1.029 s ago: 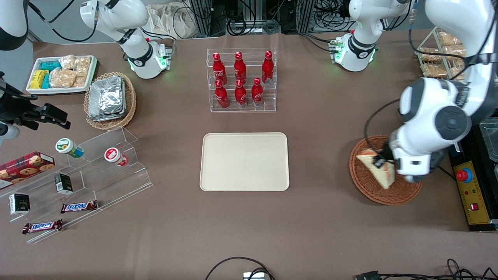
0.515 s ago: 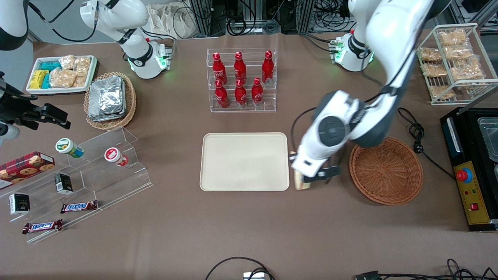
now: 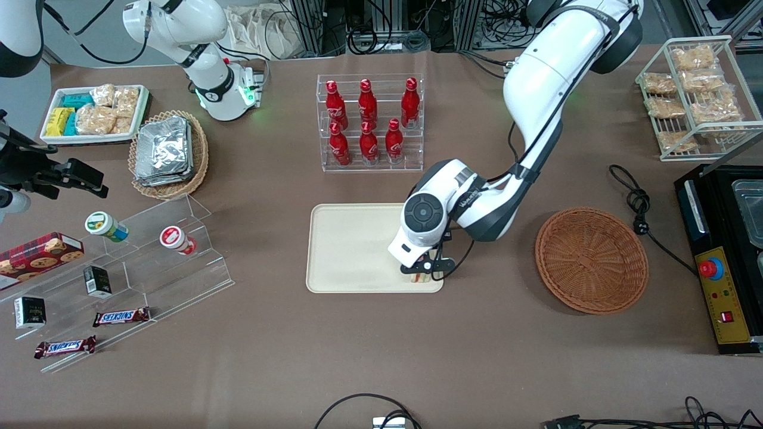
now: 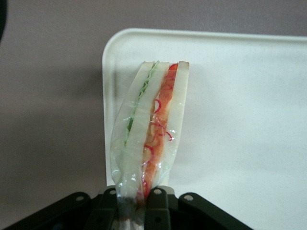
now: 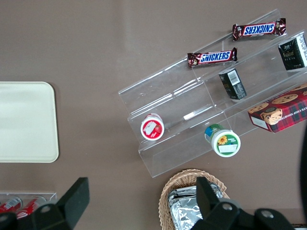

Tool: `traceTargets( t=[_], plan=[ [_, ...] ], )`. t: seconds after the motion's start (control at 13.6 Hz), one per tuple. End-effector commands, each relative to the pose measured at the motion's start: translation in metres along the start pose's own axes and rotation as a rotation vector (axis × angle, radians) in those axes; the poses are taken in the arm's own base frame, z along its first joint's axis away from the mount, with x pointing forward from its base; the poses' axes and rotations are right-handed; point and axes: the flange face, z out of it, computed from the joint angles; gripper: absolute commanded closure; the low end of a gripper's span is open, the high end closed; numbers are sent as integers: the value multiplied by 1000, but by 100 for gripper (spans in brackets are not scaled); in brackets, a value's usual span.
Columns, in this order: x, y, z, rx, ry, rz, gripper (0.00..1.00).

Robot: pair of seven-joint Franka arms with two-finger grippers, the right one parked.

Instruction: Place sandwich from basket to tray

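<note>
Over tray (image 3: 351, 250) corner: hand (image 3: 421, 273) clamped on sandwich (image 4: 151, 143), apparently not touching.

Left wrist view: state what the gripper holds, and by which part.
The gripper is shut on the clear-wrapped triangular white-bread sandwich, pinching one narrow end, above the cream plastic tray.

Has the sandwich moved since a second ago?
Yes. The gripper, shut on the sandwich, carried it out of the basket to over the tray corner nearest the basket.
</note>
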Motion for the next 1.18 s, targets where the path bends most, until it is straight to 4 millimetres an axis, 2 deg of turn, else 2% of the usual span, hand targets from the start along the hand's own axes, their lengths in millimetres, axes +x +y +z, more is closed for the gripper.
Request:
traceTargets(
  t=[0.0, 0.15, 0.22, 0.37, 0.51, 0.59, 0.66, 0.81, 0.96, 1.03, 1.1],
  plan=[
    [-1, 7, 0, 26, 10, -18, 0],
    [1, 4, -10, 24, 19, -23, 0],
    [4, -1, -22, 15, 33, -33, 0],
    [6, -15, -59, 7, 65, -52, 0],
    [10, -62, -104, 52, 35, -108, 0],
    [18, -92, -120, 39, 30, -152, 0],
    [16, -121, -135, 18, 29, -191, 0],
    [-15, -164, -155, -25, 89, -240, 0],
    [-55, -195, -155, -36, 167, -254, 0],
    [-67, -212, -156, -27, 173, -229, 0],
    [-69, -232, -163, -32, 165, -203, 0]
  ],
)
